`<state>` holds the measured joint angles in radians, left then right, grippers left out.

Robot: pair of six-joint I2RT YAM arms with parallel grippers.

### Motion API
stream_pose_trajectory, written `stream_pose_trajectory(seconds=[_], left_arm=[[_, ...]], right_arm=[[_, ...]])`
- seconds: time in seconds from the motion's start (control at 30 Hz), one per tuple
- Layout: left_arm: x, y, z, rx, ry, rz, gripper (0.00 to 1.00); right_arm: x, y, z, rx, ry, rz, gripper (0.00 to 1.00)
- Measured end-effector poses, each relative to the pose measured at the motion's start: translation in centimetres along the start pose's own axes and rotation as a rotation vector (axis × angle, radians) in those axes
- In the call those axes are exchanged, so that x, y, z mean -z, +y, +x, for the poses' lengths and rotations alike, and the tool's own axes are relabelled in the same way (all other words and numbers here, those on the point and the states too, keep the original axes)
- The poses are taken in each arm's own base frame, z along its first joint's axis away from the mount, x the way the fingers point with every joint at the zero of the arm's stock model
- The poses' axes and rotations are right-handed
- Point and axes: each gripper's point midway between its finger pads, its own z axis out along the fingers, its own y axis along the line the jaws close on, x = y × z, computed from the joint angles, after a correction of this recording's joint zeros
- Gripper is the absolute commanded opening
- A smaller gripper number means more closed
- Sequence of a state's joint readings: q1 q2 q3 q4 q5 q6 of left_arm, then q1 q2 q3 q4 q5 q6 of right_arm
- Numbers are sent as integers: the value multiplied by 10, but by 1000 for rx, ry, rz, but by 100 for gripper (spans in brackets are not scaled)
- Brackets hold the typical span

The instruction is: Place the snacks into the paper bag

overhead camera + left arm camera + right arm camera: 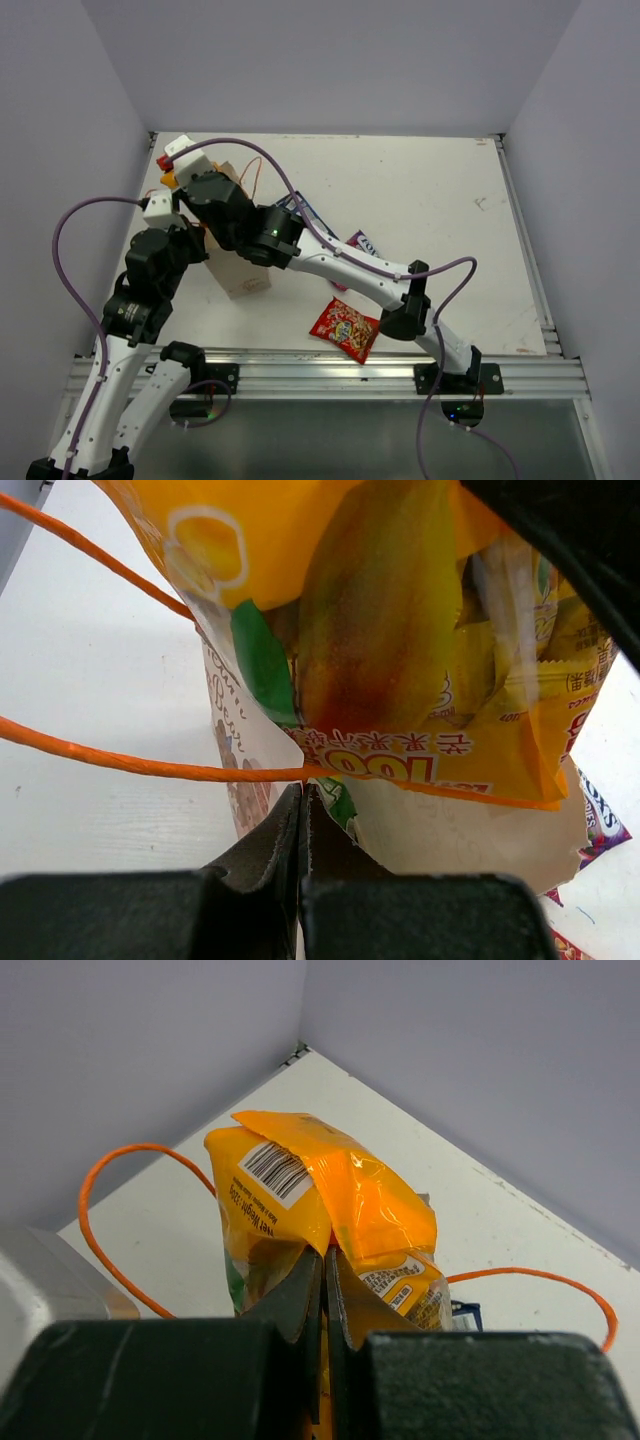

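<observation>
On the table's left side, a small upright pale tan paper bag (238, 275) with thin orange string handles (120, 765) stands between both arms.

Left gripper (302, 805): jaws pressed together at the bag's rim, apparently pinching the paper to steady the mouth.

Right gripper (325, 1260): clamped on a glossy orange-yellow foil packet (340, 1185), held at the bag's mouth. Cannot tell whether its lower end is inside.

Step in hand, as I judge it: feeding this packet in. The next move calls for a descent between the handles, then release without snagging the string.

Red foil packet (343, 330) lies near the front edge and a purple-pink one (362, 242) mid-table, both apart from the bag.

Writing:
- "100" and Chinese characters, upside-down, on the orange-yellow packet.
- White barcode label with a "Net Weight" line, figure unclear.
- Brown script on the bag, unreadable.
</observation>
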<state>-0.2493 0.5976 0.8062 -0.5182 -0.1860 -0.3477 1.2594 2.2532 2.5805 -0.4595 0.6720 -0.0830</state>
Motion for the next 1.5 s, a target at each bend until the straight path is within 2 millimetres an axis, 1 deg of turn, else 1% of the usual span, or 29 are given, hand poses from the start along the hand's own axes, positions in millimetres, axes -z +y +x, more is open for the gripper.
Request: stream_pose_trajectory(seconds=[0.13,0.2,0.23,0.27,0.33,0.37,0.4,0.43,0.53,0.6,0.67,0.73,0.83,0.87,0.9,0.93,0.97,1.0,1.03,1.1,1.17,1.2,1.23,1.3,1.33,1.37,1.43,1.47,1.5], left_arm=[[1,0,0,1,-3,2,0],[1,0,0,1,-3,2,0],[1,0,0,0,-3,2,0],[1,0,0,0,-2,2,0],[1,0,0,0,-1,2,0],[1,0,0,0,0,3,0],[1,1,1,11,-1,-3,0],[1,3,0,24,-6,-19,0],[3,10,-4,53,-27,-55,0],[3,11,-1,49,-15,-61,0],[2,11,0,49,-13,-60,0],[2,10,-1,49,-17,-56,0],[2,6,0,27,-8,-34,0],[2,5,0,23,-8,-27,0],[2,4,0,21,-8,-23,0],[2,4,0,17,-8,-22,0],[2,4,0,12,-7,-19,0],[2,4,1,9,-6,-19,0],[1,4,1,7,-5,-19,0],[0,4,1,7,-3,-19,0],[-1,3,1,6,-1,-20,0],[-2,3,1,6,0,-20,0],[-2,3,2,5,2,-20,0],[-3,3,2,5,5,-22,0],[-3,3,2,5,5,-21,0],[-3,3,2,4,6,-21,0],[-4,3,2,4,7,-22,0],[-4,3,3,4,8,-22,0],[-5,3,3,4,9,-22,0]], right_arm=[[3,6,-11,-34,-34,-7,0],[4,8,-12,-42,-41,-6,0],[6,9,-12,-43,-40,-4,2],[7,11,-11,-43,-39,-4,11],[8,18,-8,-47,-35,-9,23],[9,22,-5,-46,-31,-14,41],[9,25,-1,-46,-24,-7,51],[10,25,1,-42,-19,4,65],[14,15,-4,-25,-27,42,78],[19,13,-14,-18,-47,50,81],[30,12,-28,8,-75,59,84],[48,13,-44,27,-104,62,85],[89,14,-68,36,-147,38,87],[102,12,-71,33,-156,34,89],[117,5,-70,43,-152,34,89],[128,-4,-63,55,-139,40,89],[136,-18,-55,55,-119,59,89],[140,-31,-46,43,-102,79,89],[140,-49,-30,30,-67,109,89],[135,-88,14,-16,17,184,87],[128,-120,76,-31,134,268,86],[127,-133,110,-33,197,307,85],[128,-138,146,-22,268,329,83],[139,-133,211,5,403,326,82],[147,-128,239,17,466,314,81],[156,-122,263,23,519,302,80],[171,-113,296,14,593,284,80],[177,-108,306,3,621,275,80],[181,-105,312,-6,638,271,80]])
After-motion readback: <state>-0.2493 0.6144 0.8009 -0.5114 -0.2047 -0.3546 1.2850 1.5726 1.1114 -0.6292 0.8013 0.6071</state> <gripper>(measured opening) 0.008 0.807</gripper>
